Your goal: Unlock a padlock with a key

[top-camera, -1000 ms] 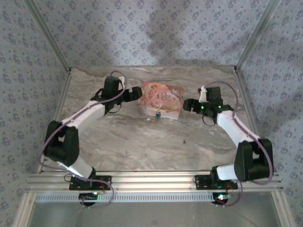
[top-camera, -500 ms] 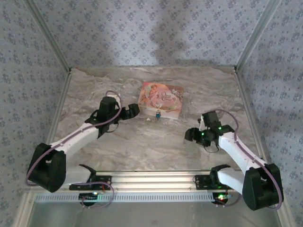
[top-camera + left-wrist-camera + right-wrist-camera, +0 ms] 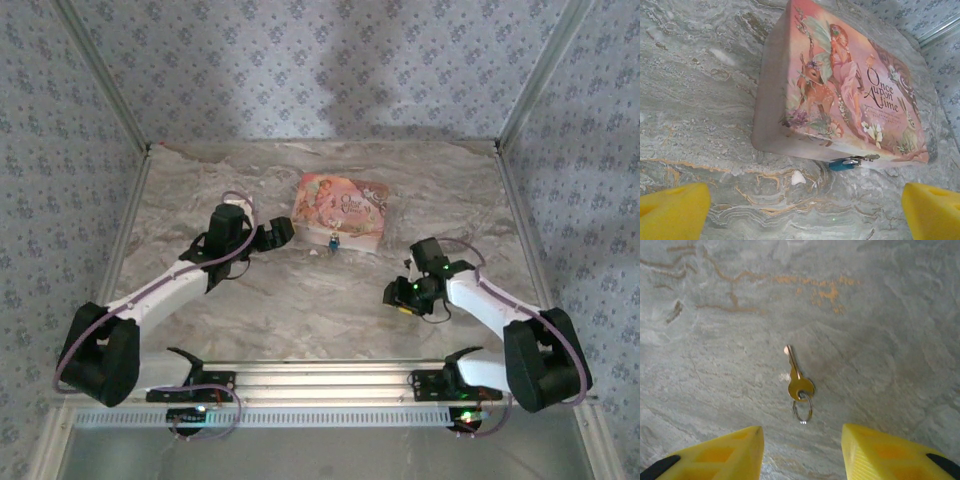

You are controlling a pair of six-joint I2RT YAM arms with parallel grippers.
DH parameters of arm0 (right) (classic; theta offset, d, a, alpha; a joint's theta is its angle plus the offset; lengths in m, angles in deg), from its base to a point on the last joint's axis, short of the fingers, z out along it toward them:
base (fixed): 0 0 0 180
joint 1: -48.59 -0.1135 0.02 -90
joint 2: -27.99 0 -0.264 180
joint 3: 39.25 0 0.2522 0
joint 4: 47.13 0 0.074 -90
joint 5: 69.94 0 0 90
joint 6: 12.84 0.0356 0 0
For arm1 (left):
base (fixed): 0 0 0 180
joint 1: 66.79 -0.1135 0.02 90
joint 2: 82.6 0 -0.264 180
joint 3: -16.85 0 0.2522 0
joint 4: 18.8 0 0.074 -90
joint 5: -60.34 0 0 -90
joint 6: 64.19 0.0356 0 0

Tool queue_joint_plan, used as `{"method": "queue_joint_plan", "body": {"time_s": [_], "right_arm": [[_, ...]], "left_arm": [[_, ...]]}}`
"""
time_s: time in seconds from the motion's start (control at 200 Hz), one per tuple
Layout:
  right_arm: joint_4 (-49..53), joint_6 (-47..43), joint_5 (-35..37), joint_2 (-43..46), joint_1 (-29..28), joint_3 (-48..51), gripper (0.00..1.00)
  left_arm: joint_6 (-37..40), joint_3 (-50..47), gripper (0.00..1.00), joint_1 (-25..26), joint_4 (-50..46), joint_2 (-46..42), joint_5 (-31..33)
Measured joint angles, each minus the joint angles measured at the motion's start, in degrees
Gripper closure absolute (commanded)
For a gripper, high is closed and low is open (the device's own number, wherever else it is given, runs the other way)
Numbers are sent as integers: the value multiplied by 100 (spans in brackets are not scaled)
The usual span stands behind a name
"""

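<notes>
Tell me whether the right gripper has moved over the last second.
Yes. The right gripper has pulled back from beside the pink box toward the near edge of the table, and is now open above the key.

White left arm point(image 3: 162, 289) and right arm point(image 3: 490, 305), black joints, purple cables, green lights, yellow pincer fingers point(image 3: 880, 452)

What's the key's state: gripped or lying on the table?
Lying flat on the table: the key, ring attached; the open right gripper hovers above, not touching it.
</notes>
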Motion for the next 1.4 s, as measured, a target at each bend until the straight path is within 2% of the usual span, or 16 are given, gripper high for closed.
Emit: {"method": "queue_joint_plan", "body": {"time_s": [0.285, 0.67, 1.059, 1.164, 1.399], "right_arm": [[-262, 81, 68, -350, -140, -149, 65], [-243, 87, 249, -549, -214, -190, 73], [-66, 177, 474, -708, -275, -330, 94], [-352, 186, 393, -741, -356, -339, 100], [-737, 212, 319, -734, -385, -275, 100]], "left_arm": [[0, -15, 2, 0, 0, -35, 37], [0, -15, 2, 0, -2, -35, 39], [2, -37, 2, -2, -31, -125, 125], [2, -48, 2, -2, -46, -170, 127], [-79, -66, 2, -39, -57, -271, 118]]}}
